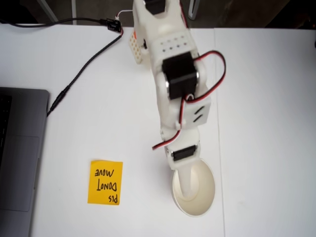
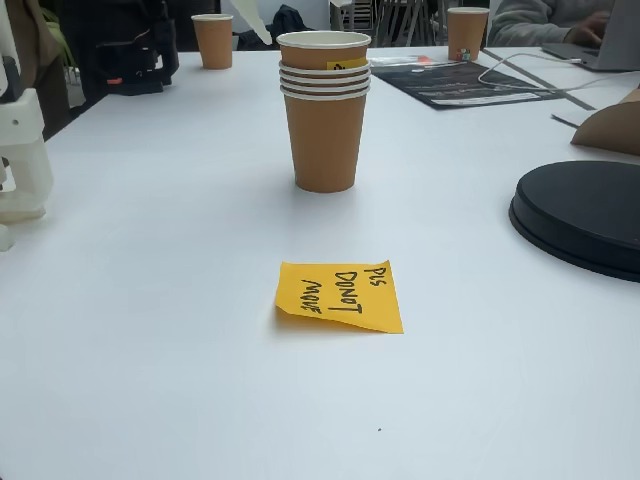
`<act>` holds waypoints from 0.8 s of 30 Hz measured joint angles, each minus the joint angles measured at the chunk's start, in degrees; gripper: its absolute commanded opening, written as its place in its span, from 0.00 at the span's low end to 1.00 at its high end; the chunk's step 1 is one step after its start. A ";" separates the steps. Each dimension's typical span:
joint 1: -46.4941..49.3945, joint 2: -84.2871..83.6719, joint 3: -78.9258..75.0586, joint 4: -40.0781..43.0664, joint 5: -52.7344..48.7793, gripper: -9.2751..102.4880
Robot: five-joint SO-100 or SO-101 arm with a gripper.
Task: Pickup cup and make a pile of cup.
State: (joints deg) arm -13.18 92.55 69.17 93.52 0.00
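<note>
White desk, laptop (image 1: pixel 19 153) at its left edge in a fixed view. The cup (image 1: pixel 197 195) sits near the front edge, one gripper (image 1: pixel 185 185) finger inside it; gripper open, not yet gripping. Paper: light, crushable, so pinch the rim gently.

In a fixed view, the cup pile (image 2: pixel 323 110) stands frame-centre on the counter (image 2: pixel 150 300), behind the sticky note (image 2: pixel 340 296).

White arm (image 1: pixel 170 74) with red-black wires (image 1: pixel 217 64), cream-inside white cup (image 1: pixel 197 195), brown stacked cups (image 2: pixel 323 110), orange note (image 2: pixel 340 296) with black writing, white table (image 2: pixel 150 350).
</note>
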 measured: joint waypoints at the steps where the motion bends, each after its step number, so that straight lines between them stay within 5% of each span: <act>1: 0.97 1.14 0.88 0.00 0.00 0.38; 24: 9.76 25.14 26.54 -12.83 0.00 0.37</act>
State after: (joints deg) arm -3.43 117.69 95.71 80.68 0.00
